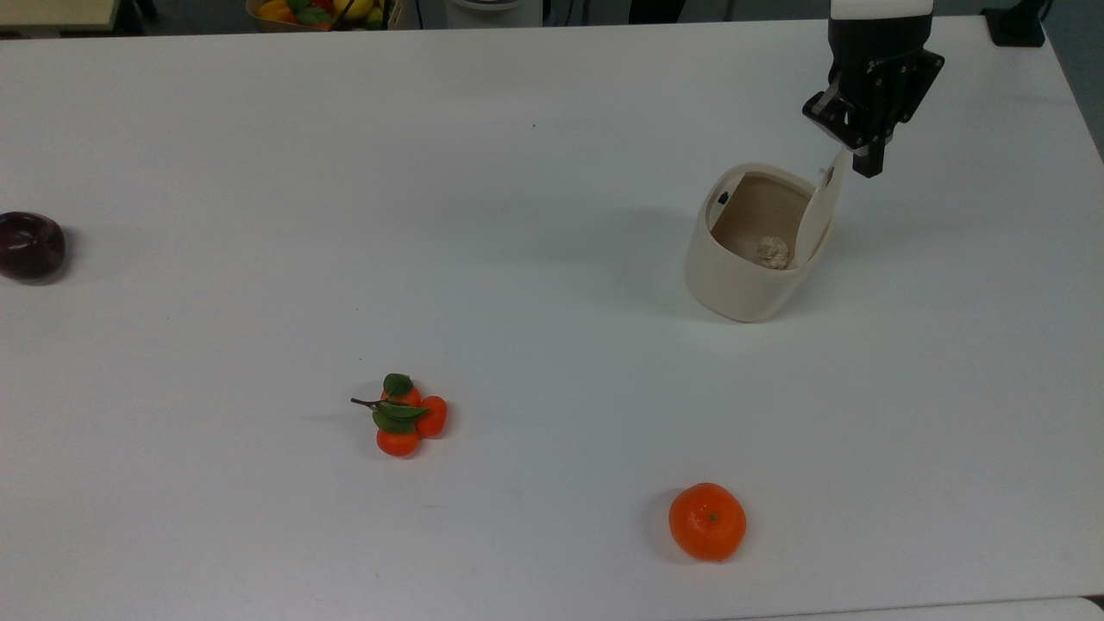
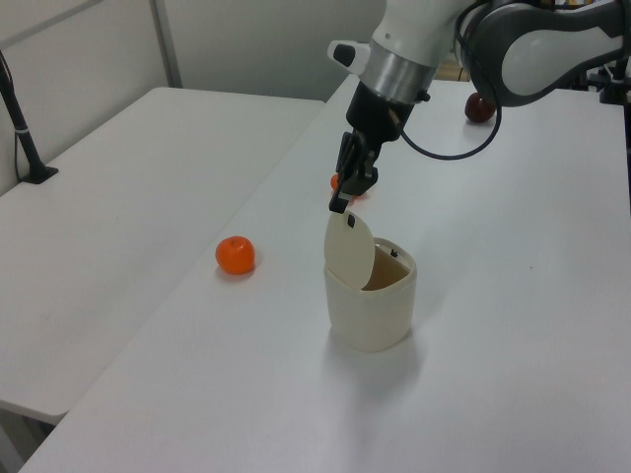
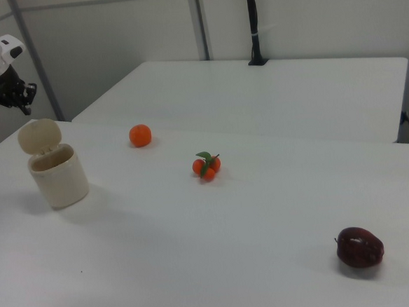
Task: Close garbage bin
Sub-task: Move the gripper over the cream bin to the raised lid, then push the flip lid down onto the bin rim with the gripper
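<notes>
Fingers (image 2: 338, 204) close to garbage bin (image 2: 371, 301) lid

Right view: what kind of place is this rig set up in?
Probably a robotics lab: plain white tables against partition walls, a black camera pole clamped to the far table, and prop fruit like an orange and a dark apple around the garbage bin.

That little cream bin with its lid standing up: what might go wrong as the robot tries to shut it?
The gripper sits right at the top edge of the upright lid. It could slip off, leaving the garbage bin open. The bin looks light and stands free on the table, so a sideways push might slide or tip it, spilling the crumpled scrap inside.
</notes>
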Action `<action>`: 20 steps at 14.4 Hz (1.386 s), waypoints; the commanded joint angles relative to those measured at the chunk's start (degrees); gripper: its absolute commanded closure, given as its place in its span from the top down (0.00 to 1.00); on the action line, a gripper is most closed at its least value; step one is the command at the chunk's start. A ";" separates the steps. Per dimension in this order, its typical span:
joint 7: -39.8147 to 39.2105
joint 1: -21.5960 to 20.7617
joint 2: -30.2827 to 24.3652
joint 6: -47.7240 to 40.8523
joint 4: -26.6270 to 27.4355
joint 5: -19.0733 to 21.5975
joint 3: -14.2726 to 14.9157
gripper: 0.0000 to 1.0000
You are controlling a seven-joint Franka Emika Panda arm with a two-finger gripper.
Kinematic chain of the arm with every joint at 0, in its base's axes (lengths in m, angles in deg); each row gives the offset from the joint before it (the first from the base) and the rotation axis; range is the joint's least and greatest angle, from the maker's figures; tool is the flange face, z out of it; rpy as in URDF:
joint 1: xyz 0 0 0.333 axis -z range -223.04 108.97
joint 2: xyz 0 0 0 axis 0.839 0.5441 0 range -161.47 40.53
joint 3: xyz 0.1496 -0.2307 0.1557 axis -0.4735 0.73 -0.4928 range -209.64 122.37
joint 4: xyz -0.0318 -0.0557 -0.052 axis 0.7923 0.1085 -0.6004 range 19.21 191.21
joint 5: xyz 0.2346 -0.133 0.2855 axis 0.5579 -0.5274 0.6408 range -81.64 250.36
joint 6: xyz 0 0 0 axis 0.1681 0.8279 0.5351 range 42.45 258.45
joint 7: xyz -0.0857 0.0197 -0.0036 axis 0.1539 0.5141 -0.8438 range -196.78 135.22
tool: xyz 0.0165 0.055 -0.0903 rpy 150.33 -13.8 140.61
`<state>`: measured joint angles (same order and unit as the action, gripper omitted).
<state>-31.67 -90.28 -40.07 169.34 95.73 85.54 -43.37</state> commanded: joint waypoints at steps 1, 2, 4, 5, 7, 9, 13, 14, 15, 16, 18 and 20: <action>-3.05 -0.60 -0.10 1.37 2.18 0.66 0.88 0.00; -4.02 -0.60 -0.10 1.02 2.36 0.66 0.88 0.00; -5.26 -0.60 -0.28 0.23 2.54 0.58 0.88 0.00; -5.52 -0.42 -0.19 -1.25 2.71 -0.12 0.96 0.00; -7.97 -0.33 -0.19 -3.37 2.89 -0.39 0.96 0.00; -10.52 -0.07 -0.19 -6.26 3.33 -0.48 1.05 0.00; -11.85 0.11 -0.19 -10.05 3.94 -2.14 1.40 0.00; -11.85 0.11 -0.19 -9.97 4.82 -2.50 1.49 0.00; -11.85 0.11 -0.10 -10.06 5.43 -3.54 1.49 0.00; -11.85 0.11 -0.10 -10.06 6.22 -4.60 1.49 0.00; -12.11 0.19 -0.10 -10.06 7.46 -5.49 1.49 0.00; -12.12 0.63 0.51 -10.06 7.90 -5.84 1.58 0.00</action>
<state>-41.98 -89.95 -39.04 159.96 101.63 80.67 -42.26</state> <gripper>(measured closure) 0.991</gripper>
